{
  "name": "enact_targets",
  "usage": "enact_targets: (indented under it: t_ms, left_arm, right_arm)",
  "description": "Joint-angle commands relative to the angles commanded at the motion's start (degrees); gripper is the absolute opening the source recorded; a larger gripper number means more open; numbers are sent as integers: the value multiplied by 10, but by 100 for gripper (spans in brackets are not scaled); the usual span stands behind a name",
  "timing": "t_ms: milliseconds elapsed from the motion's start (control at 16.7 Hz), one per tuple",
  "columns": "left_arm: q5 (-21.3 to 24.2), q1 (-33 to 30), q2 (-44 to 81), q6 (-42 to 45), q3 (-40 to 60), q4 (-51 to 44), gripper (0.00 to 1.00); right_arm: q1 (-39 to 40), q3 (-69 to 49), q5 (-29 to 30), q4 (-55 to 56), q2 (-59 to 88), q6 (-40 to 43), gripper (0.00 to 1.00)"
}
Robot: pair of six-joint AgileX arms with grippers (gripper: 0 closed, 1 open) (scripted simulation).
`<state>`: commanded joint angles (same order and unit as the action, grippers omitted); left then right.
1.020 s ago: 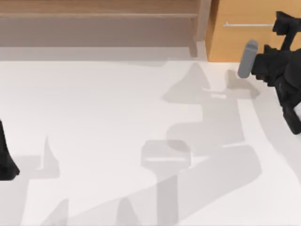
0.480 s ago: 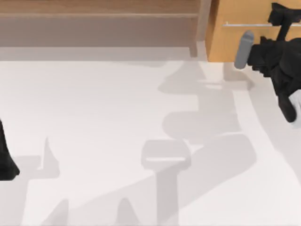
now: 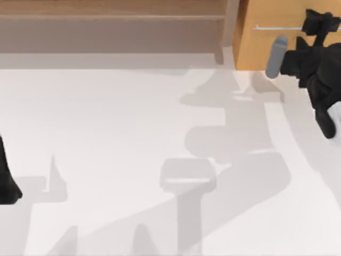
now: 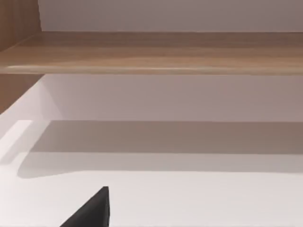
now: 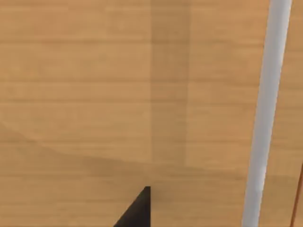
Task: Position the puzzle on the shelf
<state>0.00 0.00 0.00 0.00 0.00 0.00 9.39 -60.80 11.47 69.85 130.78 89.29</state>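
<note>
The right gripper [image 3: 318, 24] is seen at the top view's far right, raised against the front of the orange-tan cabinet [image 3: 266, 48], level with its silver bar handle [image 3: 277, 28]; whether its fingers are spread or closed cannot be told. In the right wrist view the cabinet's wooden front [image 5: 94, 94] is seen from very near, with the silver bar handle [image 5: 265, 113] running across it and a dark fingertip [image 5: 137, 210] at the frame's edge. The left arm [image 3: 6, 178] is parked at the table's left edge, and its gripper's state cannot be told either. The shelf [image 3: 112, 16] is stretched along the far side of the white table [image 3: 106, 133], with its upright post [image 3: 229, 26] just beside the cabinet. In the left wrist view the shelf's horizontal board [image 4: 151, 52] is shown above the table surface. The puzzle's place cannot be told.
</note>
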Motion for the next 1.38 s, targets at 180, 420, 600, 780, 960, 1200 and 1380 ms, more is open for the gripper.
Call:
enact_targets:
  t_ms: [180,420,600,780,960,1200,1380]
  left_arm:
    - [0,0,0,0,0,0,100]
    - [0,0,0,0,0,0,100]
    - [0,0,0,0,0,0,100]
    - [0,0,0,0,0,0,100]
    - [0,0,0,0,0,0,100]
    - [0,0,0,0,0,0,100]
    - [0,0,0,0,0,0,100]
  right_arm:
    - [0,0,0,0,0,0,32]
    - [0,0,0,0,0,0,2]
    - [0,0,0,0,0,0,0]
    - [0,0,0,0,0,0,0]
    - [2,1,0,-2,1,-2,0]
    - [8,43,5,23,-21,-3,0]
    - [16,119,13,60,-50,-4,0]
